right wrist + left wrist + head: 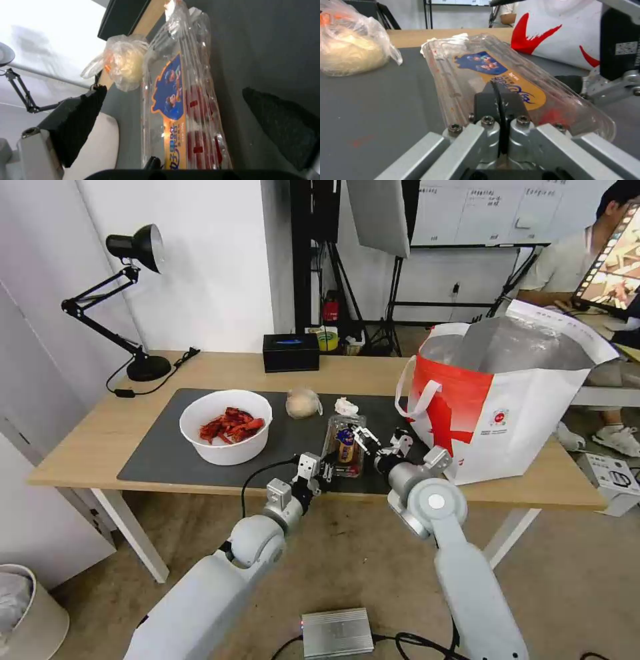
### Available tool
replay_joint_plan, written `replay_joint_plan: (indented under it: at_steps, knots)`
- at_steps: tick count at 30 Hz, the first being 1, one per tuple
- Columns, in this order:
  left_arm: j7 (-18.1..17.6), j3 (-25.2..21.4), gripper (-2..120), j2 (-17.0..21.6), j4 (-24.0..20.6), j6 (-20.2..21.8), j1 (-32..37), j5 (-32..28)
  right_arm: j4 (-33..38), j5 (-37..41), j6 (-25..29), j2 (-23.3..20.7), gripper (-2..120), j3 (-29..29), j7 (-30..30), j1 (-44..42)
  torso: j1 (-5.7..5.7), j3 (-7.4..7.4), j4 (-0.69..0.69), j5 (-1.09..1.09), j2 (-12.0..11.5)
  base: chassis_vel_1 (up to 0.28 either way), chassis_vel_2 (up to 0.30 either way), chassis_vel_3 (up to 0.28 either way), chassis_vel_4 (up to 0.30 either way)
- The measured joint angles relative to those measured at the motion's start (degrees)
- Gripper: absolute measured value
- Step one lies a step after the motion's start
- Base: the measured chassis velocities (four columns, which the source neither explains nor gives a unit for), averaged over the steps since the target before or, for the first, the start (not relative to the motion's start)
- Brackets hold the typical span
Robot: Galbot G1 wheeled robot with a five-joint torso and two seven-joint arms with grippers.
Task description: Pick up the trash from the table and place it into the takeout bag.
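— What did we see, going from nine o'clock across to three?

— At nine o'clock on the counter (pixel 93 437) stood the white bowl of red shells (pixel 226 426), resting on the dark grey mat (pixel 160 453). Toward eleven o'clock from the middle lay the plastic-wrapped beige lump (pixel 303 403), and just past it, near twelve, the small crumpled white tissue (pixel 345 407).

— And the clear clamshell tray?

— We found the clear plastic clamshell tray (pixel 345 445) at the mat's near edge, dead centre, tilted with one long side lifted. Our left gripper (pixel 325 471) met it at its seven o'clock corner; from the left wrist we saw the jaws clenched on the tray's near rim. Our right gripper (pixel 382 441) sat at its three o'clock side, jaws spread apart, one finger (pixel 280 125) on the mat just beside the tray.

— And the takeout bag?

— The takeout bag (pixel 517 413) stood upright at three o'clock on the counter, mouth open, foil lining showing, near the right gripper.
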Motion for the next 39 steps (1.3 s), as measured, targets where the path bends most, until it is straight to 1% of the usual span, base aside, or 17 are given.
replay_joint_plan:
  at_steps: [10, 14, 17, 18, 20, 21, 23, 24, 28, 29, 31, 32, 33, 35, 36, 38, 39]
  knots:
    - [-0.1, 0.1, 0, -0.1, -0.1, 0.0, 0.2, 0.0, -1.6, -0.4, -0.1, 0.6, 100, 0.0, -0.1, 0.7, 0.0, 0.0, 0.0, 0.0, 0.0, 0.0, 0.0, 0.0, 0.0]
    - [-0.1, 0.1, 0, -0.2, -0.1, 0.0, 0.3, 0.0, -2.3, -1.1, -0.6, 0.9, 95, -0.2, -0.1, 0.9, 0.0, 0.0, 0.0, 0.0, 0.0, 0.0, 0.0, 0.0, 0.0]
    - [-0.1, 0.1, 0, -0.5, -0.1, 0.0, 0.2, 0.0, -3.1, -2.1, -0.8, 1.4, 81, -0.3, -0.2, 1.2, 0.0, 0.0, 0.0, 0.0, 0.0, 0.0, 0.0, 0.0, 0.0]
    - [-0.1, 0.1, 0, -0.5, -0.1, 0.0, 0.2, 0.0, -3.1, -2.1, -0.8, 1.4, 81, -0.3, -0.2, 1.2, 0.0, 0.0, 0.0, 0.0, 0.0, 0.0, 0.0, 0.0, 0.0]
    - [-0.1, 0.2, 0, -0.7, -0.1, 0.0, 0.1, 0.0, -3.5, -2.5, -0.8, 1.7, 73, -0.4, -0.3, 1.2, 0.0, 0.0, 0.0, 0.0, 0.0, 0.0, 0.0, 0.0, 0.0]
    - [-0.1, 0.2, 0, -0.7, -0.1, 0.0, 0.1, 0.0, -3.5, -2.5, -0.8, 1.7, 73, -0.4, -0.3, 1.2, 0.0, 0.0, 0.0, 0.0, 0.0, 0.0, 0.0, 0.0, 0.0]
    - [-0.1, 0.4, 0, -1.0, 0.0, 0.1, 0.0, 0.0, -4.1, -3.0, -0.8, 2.1, 60, -0.5, -0.4, 1.3, 0.0, 0.0, 0.0, 0.0, 0.0, 0.0, 0.0, 0.0, 0.0]
    - [-0.1, 0.4, 0, -1.0, 0.0, 0.1, 0.0, 0.0, -4.1, -3.0, -0.8, 2.1, 60, -0.5, -0.4, 1.3, 0.0, 0.0, 0.0, 0.0, 0.0, 0.0, 0.0, 0.0, 0.0]
    - [-0.1, 0.4, 0, -1.2, 0.2, 0.1, -0.1, 0.0, -4.8, -3.9, -0.8, 2.5, 39, -0.5, -0.4, 1.3, 0.0, 0.0, 0.0, 0.0, 0.0, 0.0, 0.0, 0.0, 0.0]
    - [-0.1, 0.4, 0, -1.2, 0.2, 0.1, -0.1, 0.0, -4.8, -3.9, -0.8, 2.5, 39, -0.5, -0.4, 1.3, 0.0, 0.0, 0.0, 0.0, 0.0, 0.0, 0.0, 0.0, 0.0]
    - [-0.1, 0.4, 0, -1.2, 0.2, 0.0, 0.0, 0.0, -5.1, -4.0, -0.8, 2.6, 32, -0.5, -0.5, 1.3, 0.0, 0.0, 0.0, 0.0, 0.0, 0.0, 0.0, 0.0, 0.0]
    - [-0.1, 0.4, 0, -1.2, 0.2, 0.0, 0.0, 0.0, -5.1, -4.0, -0.8, 2.6, 32, -0.5, -0.5, 1.3, 0.0, 0.0, 0.0, 0.0, 0.0, 0.0, 0.0, 0.0, 0.0]
    - [-0.1, 0.4, 0, -1.1, 0.2, 0.0, 0.0, 0.0, -5.1, -4.1, -0.8, 2.7, 28, -0.5, -0.4, 1.2, 0.0, 0.0, 0.0, 0.0, 0.0, 0.0, 0.0, 0.0, 0.0]
    - [-0.1, 0.3, 0, -1.0, 0.2, 0.0, 0.1, -0.1, -5.4, -4.3, -0.7, 2.8, 16, -0.4, -0.5, 1.2, 0.0, -0.01, 0.0, 0.0, 0.0, 0.0, 0.0, 0.0, 0.0]
    - [-0.1, 0.3, 0, -1.0, 0.2, 0.0, 0.1, -0.1, -5.4, -4.3, -0.7, 2.8, 16, -0.4, -0.5, 1.2, 0.0, -0.01, 0.0, 0.0, 0.0, 0.0, 0.0, 0.0, 0.0]
    - [0.0, 0.0, 0, -0.8, 0.1, -0.1, 0.3, -0.1, -5.5, -4.4, -0.6, 2.9, 9, -0.3, -0.5, 1.1, 0.0, -0.01, 0.0, 0.0, 0.0, 0.0, 0.0, 0.0, 0.0]
    - [0.0, 0.0, 0, -0.8, 0.1, -0.1, 0.3, -0.1, -5.5, -4.4, -0.6, 2.9, 9, -0.3, -0.5, 1.1, 0.0, -0.01, 0.0, 0.0, 0.0, 0.0, 0.0, 0.0, 0.0]
